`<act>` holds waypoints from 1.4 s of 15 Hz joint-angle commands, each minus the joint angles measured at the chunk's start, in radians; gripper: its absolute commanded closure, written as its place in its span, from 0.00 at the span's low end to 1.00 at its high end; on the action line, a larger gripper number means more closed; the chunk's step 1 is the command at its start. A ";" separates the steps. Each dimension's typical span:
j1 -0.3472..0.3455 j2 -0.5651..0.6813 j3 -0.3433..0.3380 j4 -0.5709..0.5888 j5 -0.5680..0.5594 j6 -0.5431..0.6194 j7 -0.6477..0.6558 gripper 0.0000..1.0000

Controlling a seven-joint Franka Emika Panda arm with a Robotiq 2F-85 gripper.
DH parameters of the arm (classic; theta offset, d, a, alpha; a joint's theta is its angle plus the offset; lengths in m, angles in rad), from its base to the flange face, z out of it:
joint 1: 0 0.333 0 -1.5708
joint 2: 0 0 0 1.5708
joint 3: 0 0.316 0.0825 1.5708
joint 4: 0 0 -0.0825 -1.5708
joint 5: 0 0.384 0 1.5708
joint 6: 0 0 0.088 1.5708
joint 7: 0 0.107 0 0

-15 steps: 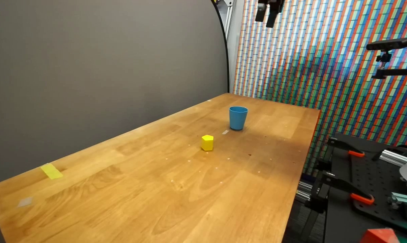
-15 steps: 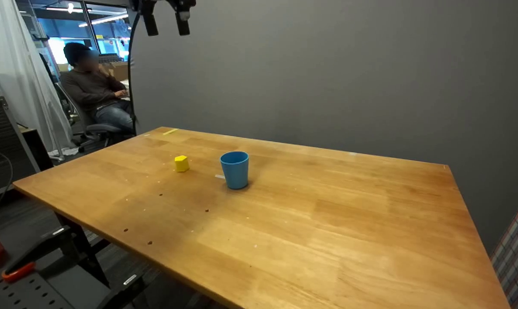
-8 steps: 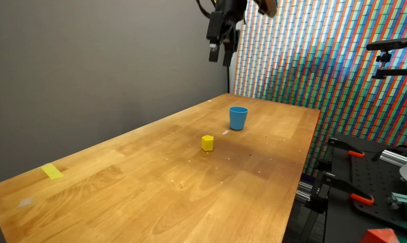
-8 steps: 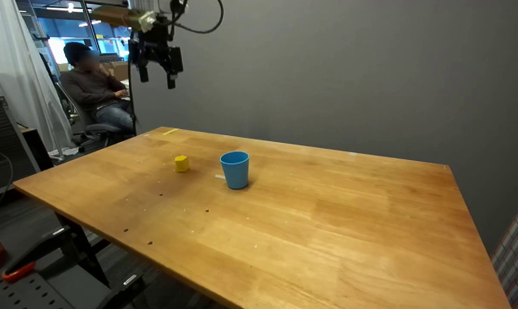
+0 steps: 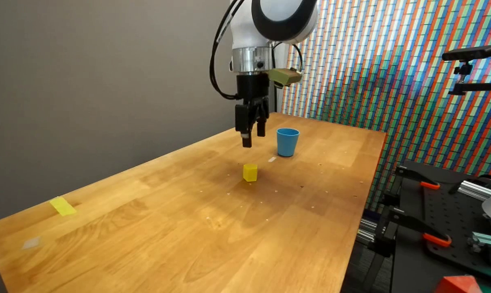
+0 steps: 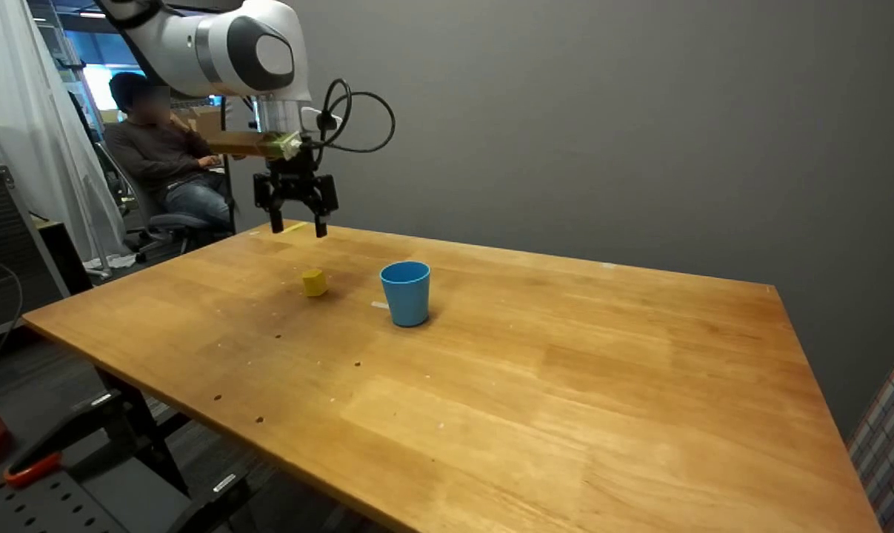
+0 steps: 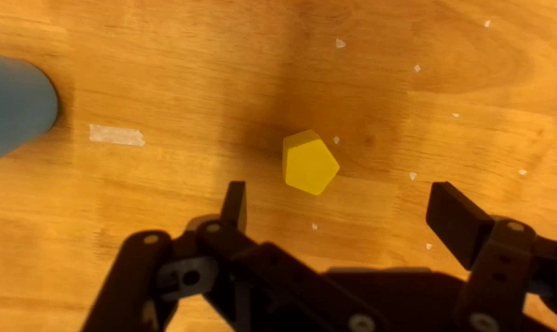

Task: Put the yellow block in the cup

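In an exterior view, a small bright-yellow pentagonal block (image 5: 250, 173), seemingly plastic, is sitting on a long brown wooden table (image 5: 188, 244). A plain-sided blue cup (image 5: 286, 142), also looking like plastic and widening to its rim, is standing upright near it; the two are not touching. Therefore I am judging that the task is standing at its beginning: neither grasp nor placing is done. The grasping, the lifting, the carrying over the rim and the letting go are all remaining. A black two-finger gripper (image 5: 254, 138) is hanging roughly above the block, and air is separating them.

In an exterior view, the white robot arm (image 6: 221, 52) with dark covers is leaning in from the upper left corner, and the gripper is pointing almost straight down, not touching the table.

In the wrist view, the two black fingers (image 7: 456, 221) are standing wide apart, so the gripper is unclenched and is holding nothing. The block is showing its flat top sideways between them, but higher in the picture than their tips. The cup is appearing only partly, at the left edge, and a short pale strip of tape (image 7: 116, 135) is lying between it and the block.
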 commanded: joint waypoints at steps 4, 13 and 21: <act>0.040 0.123 -0.041 0.054 -0.061 0.074 0.131 0.00; 0.106 0.180 -0.106 0.054 -0.121 0.157 0.246 0.32; 0.068 0.057 -0.122 0.009 -0.072 0.130 0.293 0.82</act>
